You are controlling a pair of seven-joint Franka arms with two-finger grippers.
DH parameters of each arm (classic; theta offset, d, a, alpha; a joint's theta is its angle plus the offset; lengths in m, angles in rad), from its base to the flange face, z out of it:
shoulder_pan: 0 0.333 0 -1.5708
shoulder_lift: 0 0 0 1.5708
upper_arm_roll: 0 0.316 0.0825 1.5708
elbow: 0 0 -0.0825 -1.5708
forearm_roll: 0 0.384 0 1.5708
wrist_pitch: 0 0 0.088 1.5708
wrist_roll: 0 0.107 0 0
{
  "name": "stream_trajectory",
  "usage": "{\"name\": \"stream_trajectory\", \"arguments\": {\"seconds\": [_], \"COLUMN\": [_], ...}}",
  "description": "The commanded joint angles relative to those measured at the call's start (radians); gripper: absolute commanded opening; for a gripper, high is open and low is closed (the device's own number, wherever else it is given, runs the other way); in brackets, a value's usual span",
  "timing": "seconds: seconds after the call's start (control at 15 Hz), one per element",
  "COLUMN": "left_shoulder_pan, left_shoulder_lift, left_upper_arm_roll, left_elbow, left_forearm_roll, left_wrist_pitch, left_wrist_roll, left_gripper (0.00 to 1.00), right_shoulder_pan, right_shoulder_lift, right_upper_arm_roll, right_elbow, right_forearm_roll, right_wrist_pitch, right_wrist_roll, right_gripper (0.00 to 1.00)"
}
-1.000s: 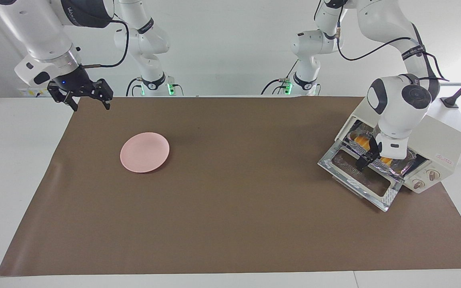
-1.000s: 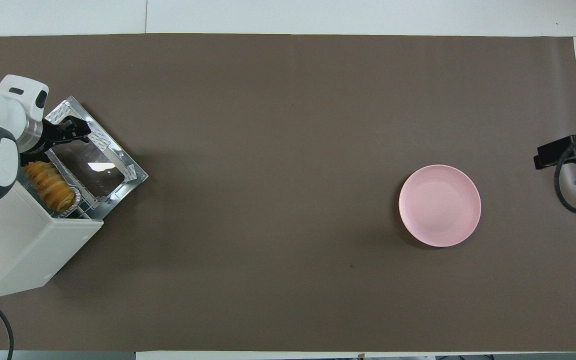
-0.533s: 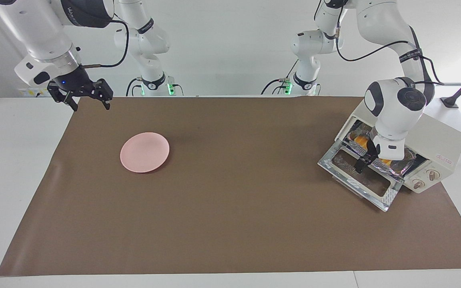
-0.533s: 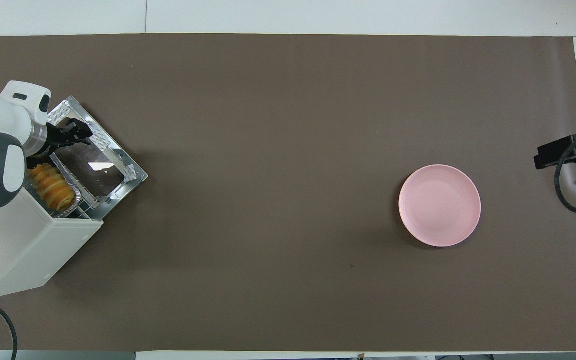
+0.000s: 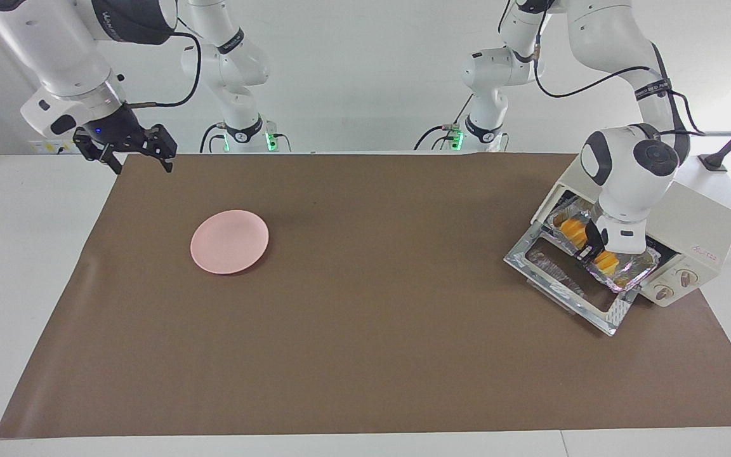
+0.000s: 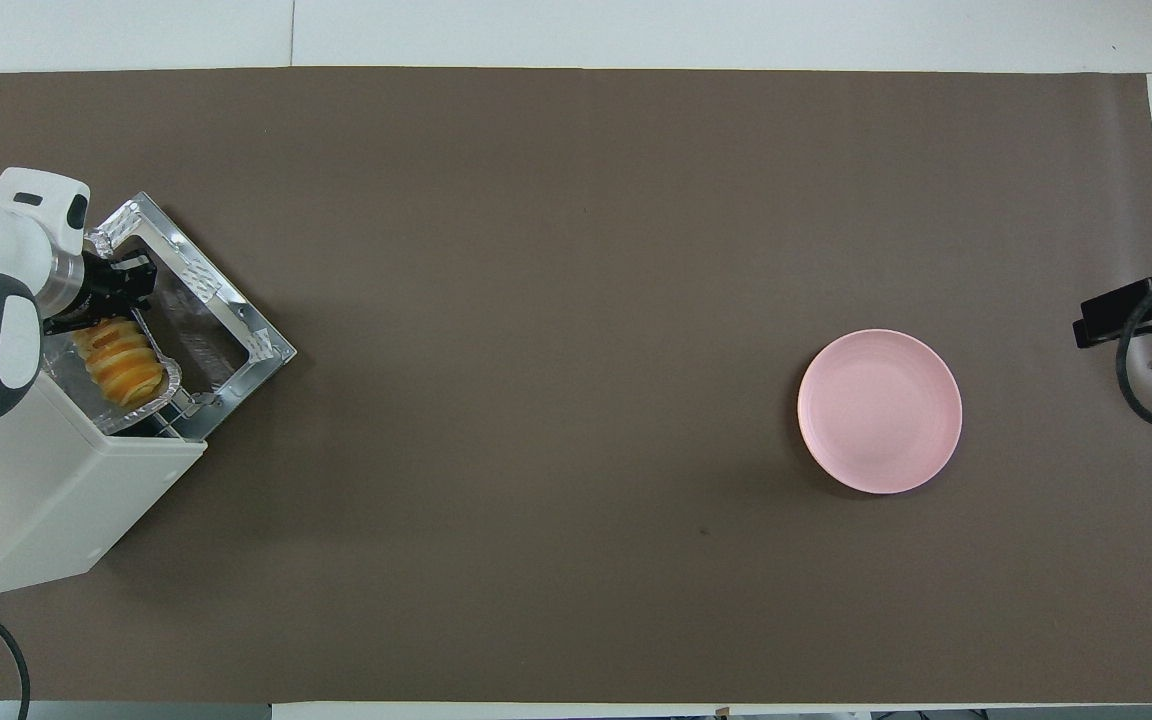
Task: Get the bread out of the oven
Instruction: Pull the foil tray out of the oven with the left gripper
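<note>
The cream-white oven [image 5: 695,222] stands at the left arm's end of the table, its glass door [image 5: 568,285] dropped open. The orange-yellow ridged bread [image 5: 606,260] lies in a crinkled foil tray [image 5: 625,274] that sticks out of the oven's mouth over the door. My left gripper [image 5: 589,247] is shut on the tray's rim beside the bread, covering its middle. In the overhead view the bread [image 6: 121,360], tray [image 6: 171,375], oven [image 6: 36,480] and left gripper [image 6: 121,285] show too. My right gripper [image 5: 143,166] waits open and empty in the air.
A pink plate [image 5: 229,241] sits on the brown mat toward the right arm's end; it also shows in the overhead view [image 6: 880,410]. The right gripper [image 6: 1126,315] hangs over the mat's edge past the plate. A black cable runs from the oven.
My left gripper closed in on the foil tray's rim from over the door, and the tray with the bread has come farther out of the oven. The right arm barely moved.
</note>
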Motion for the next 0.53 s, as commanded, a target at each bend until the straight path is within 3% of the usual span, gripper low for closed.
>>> {"name": "stream_trajectory", "arguments": {"seconds": [0.0,0.27,0.47], "left_shoulder_pan": [-0.013,-0.157,-0.355], "left_shoulder_lift": [0.0,0.093,0.115], "left_upper_arm_roll": [-0.008,-0.009,-0.011], "left_elbow": [0.02,0.26,0.292], "left_forearm_roll": [0.018,0.007,0.009], "left_wrist_pitch": [0.004,-0.133,-0.127], "left_wrist_roll": [-0.007,-0.002,0.013], "left_gripper": [0.0,0.0,0.0], "right_shoulder_pan": [-0.009,-0.009,-0.015], "right_shoulder_lift": [-0.022,-0.021,-0.021], "right_upper_arm_roll": [0.009,0.011,0.009], "right_elbow": [-0.022,-0.022,-0.02], "right_forearm_roll": [-0.002,-0.002,-0.002], "right_wrist_pitch": [-0.004,-0.006,-0.006], "right_wrist_roll": [0.008,0.009,0.008], "right_gripper": [1.0,1.0,1.0]}}
